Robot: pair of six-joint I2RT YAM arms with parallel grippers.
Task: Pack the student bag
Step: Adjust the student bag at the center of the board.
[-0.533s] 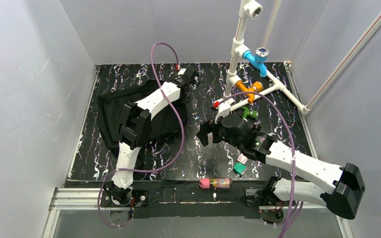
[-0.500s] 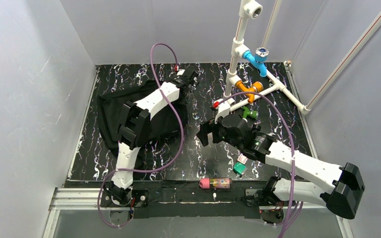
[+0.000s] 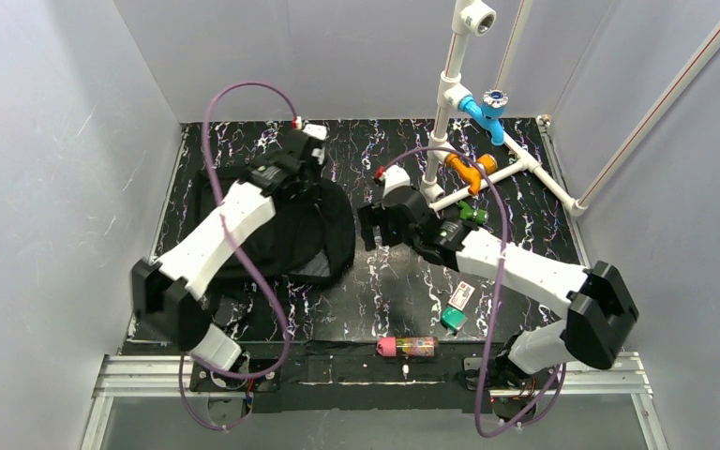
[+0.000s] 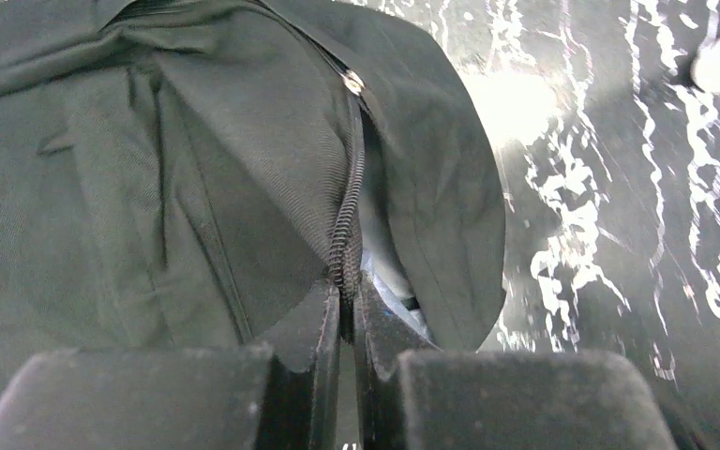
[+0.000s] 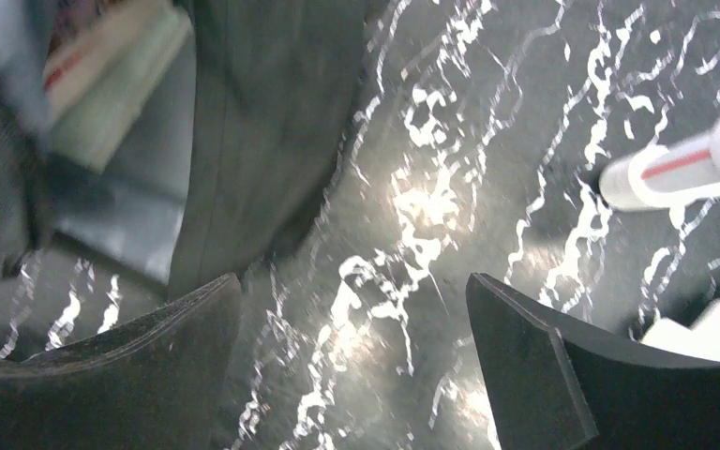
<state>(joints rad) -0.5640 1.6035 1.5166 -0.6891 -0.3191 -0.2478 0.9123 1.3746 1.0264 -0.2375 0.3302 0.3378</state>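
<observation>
The student bag (image 3: 281,234), a soft black backpack, lies on the left half of the table. My left gripper (image 3: 292,173) is over its far edge. In the left wrist view the left gripper (image 4: 347,305) is shut on the bag's zipper track (image 4: 349,187), with the metal pull (image 4: 353,84) further along. The student bag (image 4: 150,169) gapes beside the jaws, something pale showing inside. My right gripper (image 3: 367,228) hovers just right of the bag, open. In the right wrist view the right gripper (image 5: 352,309) holds nothing over marbled table; the bag (image 5: 253,112) and book edges (image 5: 112,66) lie left.
A white pipe frame (image 3: 450,103) with blue and orange fittings stands at the back right. A pink-capped bottle lies at the near edge. A small green item (image 3: 452,318) and a card (image 3: 460,295) lie near the right arm.
The left arm swung left and its gripper closed on the bag's zipper edge. The bag's right side has spread out. The right arm moved up and left toward the bag, jaws wider.
</observation>
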